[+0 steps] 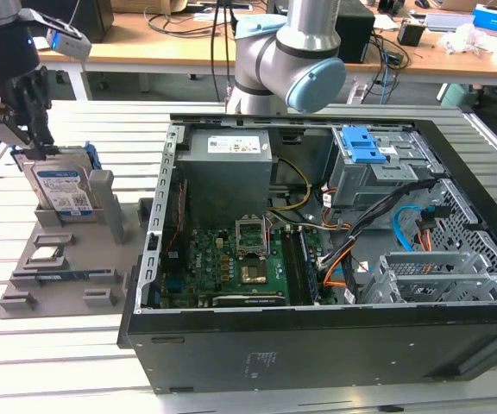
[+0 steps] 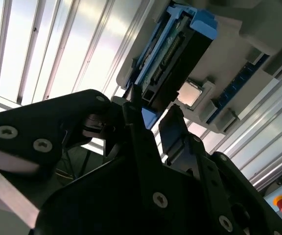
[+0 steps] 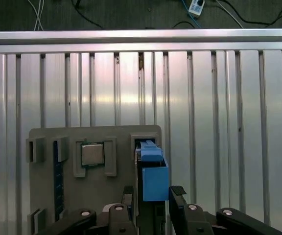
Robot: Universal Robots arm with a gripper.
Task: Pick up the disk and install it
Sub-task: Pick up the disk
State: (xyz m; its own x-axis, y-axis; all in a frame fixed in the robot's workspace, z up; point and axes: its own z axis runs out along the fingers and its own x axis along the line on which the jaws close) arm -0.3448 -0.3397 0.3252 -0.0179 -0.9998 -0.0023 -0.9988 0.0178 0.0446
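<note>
One flat, rectangular silver-metal hard drive with blue side rails stands in one grey plastic fixture tray on one slatted aluminium table. The tray also carries one square silver processor chip. One open black computer case contains one large grey power-supply box, one green motherboard and one grey metal drive cage with a blue latch. One grey-and-blue robot arm carries one black claw with two fingers.

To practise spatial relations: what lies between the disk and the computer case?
In the exterior view, beside the disk: the holder's grey post, then table slats.
</note>
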